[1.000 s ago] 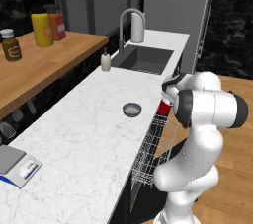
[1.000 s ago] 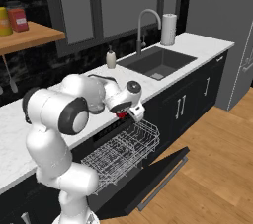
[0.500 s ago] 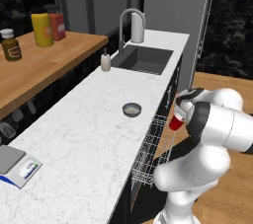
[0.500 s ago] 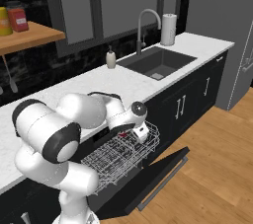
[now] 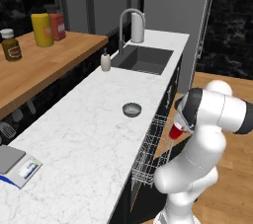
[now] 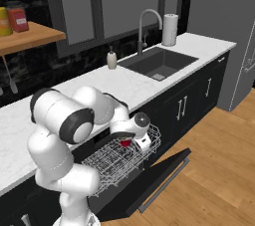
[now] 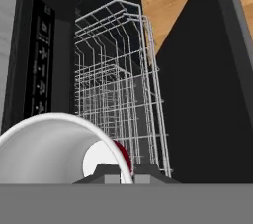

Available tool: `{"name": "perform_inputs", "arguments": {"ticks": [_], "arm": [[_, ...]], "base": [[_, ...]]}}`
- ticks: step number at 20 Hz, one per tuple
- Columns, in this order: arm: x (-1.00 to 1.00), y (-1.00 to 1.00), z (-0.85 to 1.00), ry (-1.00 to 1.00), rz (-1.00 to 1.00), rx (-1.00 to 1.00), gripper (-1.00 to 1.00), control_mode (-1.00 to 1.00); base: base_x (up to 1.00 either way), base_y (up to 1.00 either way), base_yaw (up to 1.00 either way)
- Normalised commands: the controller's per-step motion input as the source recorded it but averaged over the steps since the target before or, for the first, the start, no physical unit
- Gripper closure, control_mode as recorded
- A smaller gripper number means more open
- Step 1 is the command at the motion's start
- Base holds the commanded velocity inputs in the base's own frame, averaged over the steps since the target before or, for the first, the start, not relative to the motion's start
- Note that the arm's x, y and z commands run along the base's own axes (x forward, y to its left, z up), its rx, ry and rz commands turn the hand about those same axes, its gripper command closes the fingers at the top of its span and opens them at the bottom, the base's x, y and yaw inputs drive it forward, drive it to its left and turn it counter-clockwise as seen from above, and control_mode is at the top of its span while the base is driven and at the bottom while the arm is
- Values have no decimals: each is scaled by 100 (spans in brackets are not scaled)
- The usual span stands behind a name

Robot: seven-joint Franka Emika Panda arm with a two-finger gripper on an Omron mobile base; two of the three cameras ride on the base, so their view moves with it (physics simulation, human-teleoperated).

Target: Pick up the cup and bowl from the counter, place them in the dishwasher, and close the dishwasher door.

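Fingers (image 7: 120, 171) pinch the cup's (image 5: 176, 131) rim (nearly shut).

The robot's arm hides most of the red cup (image 6: 125, 143). The white scale (image 5: 15, 166) is cut off at the table's near corner.

arm: swung from beside the counter edge out and down over the pulled-out white wire rack (image 6: 119, 163)
cup (image 5: 176, 131): carried along in the gripper (image 5: 181, 127), now lower, just above the rack
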Motion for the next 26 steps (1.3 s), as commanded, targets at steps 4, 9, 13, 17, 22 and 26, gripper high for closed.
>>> {"name": "perform_inputs", "arguments": {"ticks": [4, 9, 13, 17, 22, 26], "arm": [[0, -1, -61, -6, 11, 6, 100, -100], [4, 0, -54, -1, 13, 0, 100, -100], [12, 3, -45, 2, 1, -1, 100, -100], [22, 7, -35, 1, 0, -1, 100, -100], [22, 0, -28, 0, 0, 0, 100, -100], [26, 0, -29, 0, 0, 0, 100, -100]], "base": [[0, 0, 0], [0, 0, 0], [0, 0, 0], [0, 0, 0], [0, 0, 0], [0, 0, 0]]}}
